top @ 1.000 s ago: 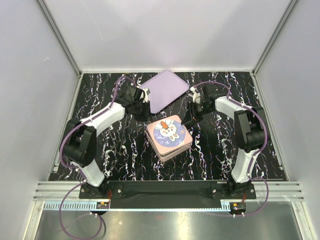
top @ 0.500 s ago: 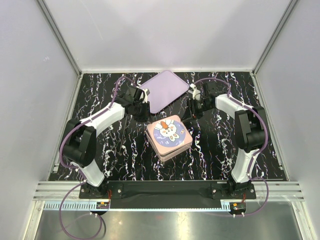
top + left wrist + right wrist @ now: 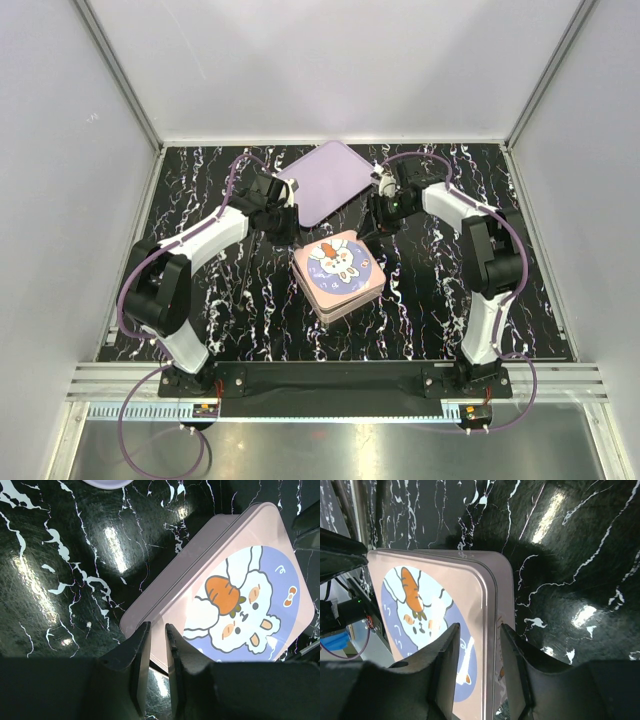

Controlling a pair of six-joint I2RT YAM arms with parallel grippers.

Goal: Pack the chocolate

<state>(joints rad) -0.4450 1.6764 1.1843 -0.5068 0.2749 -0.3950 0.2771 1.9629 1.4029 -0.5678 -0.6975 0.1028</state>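
Beneath both grippers, a black marbled table (image 3: 440,300) is spreading out to the walls. Just beyond the two grippers and between them, a lavender tray (image 3: 325,180) is lying flat. On their near side, toward the arm bases, a pink square box (image 3: 338,272) is sitting with its bunny lid (image 3: 240,605) on. The left gripper (image 3: 157,627) is hanging over the box's left edge, its jaws standing only a narrow slit apart and gripping nothing. The right gripper (image 3: 479,627) is hovering at the opposite corner with its jaws parted wider, the box's rim showing in the gap between them, and it too is carrying nothing. The chocolate is not showing in any view; whether it is lying under the lid cannot be told.
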